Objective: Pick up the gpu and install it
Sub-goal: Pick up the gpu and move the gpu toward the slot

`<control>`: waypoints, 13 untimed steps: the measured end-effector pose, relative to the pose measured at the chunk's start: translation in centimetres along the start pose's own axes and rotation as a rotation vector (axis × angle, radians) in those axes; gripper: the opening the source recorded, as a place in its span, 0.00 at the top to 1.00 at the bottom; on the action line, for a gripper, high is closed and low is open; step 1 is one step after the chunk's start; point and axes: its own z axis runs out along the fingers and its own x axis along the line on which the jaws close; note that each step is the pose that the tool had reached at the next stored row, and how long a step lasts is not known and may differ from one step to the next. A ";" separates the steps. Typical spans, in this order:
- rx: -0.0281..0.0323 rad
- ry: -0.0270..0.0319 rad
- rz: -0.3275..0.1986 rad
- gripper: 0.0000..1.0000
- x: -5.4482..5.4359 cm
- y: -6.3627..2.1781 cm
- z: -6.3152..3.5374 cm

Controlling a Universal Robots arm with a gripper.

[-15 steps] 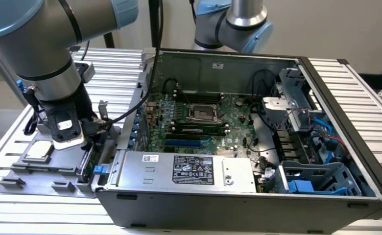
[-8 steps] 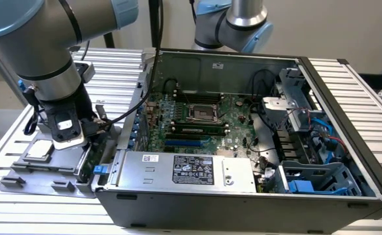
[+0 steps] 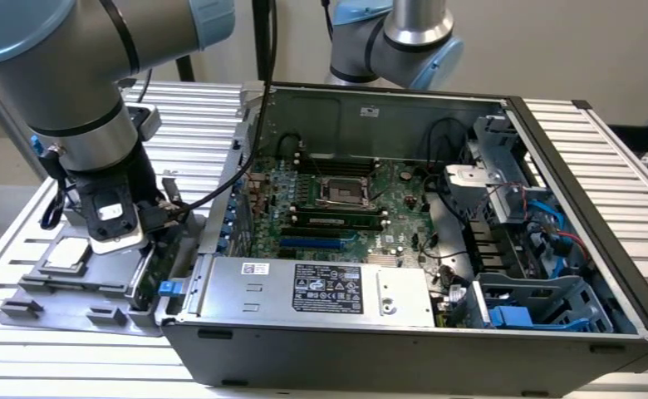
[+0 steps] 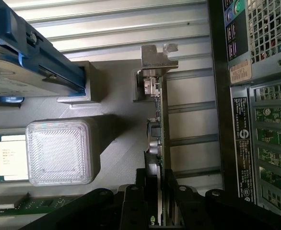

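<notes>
While in tray (image 4: 116, 139) — gpu (image 4: 162, 120) (in gripper (image 4: 160, 173))

On slatted table (image 3: 623, 158): computer case (image 3: 357, 353), lying open side up. On exterior view's left of it, just beside, narrow gap between: parts tray (image 3: 36, 312). In case: motherboard (image 3: 346, 179) at middle, power supply (image 3: 313, 287) in front of it, drive cage (image 3: 546, 303) at exterior view's right. In tray: gpu (image 4: 158, 120) on edge in slot at side nearest case; cpu (image 4: 8, 155) farther from case, between hard drive (image 4: 6, 72) and memory stick (image 4: 16, 204). Over tray: gripper (image 4: 159, 201), fingers (image 4: 141, 189) against both faces of gpu.
</notes>
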 end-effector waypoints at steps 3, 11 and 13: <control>0.0005 0.0048 -0.003 0.73 0.0 0.00 -0.01; 0.0015 0.0138 -0.023 0.73 0.0 0.01 -0.40; 0.0016 0.0157 -0.025 0.73 0.0 0.02 -0.61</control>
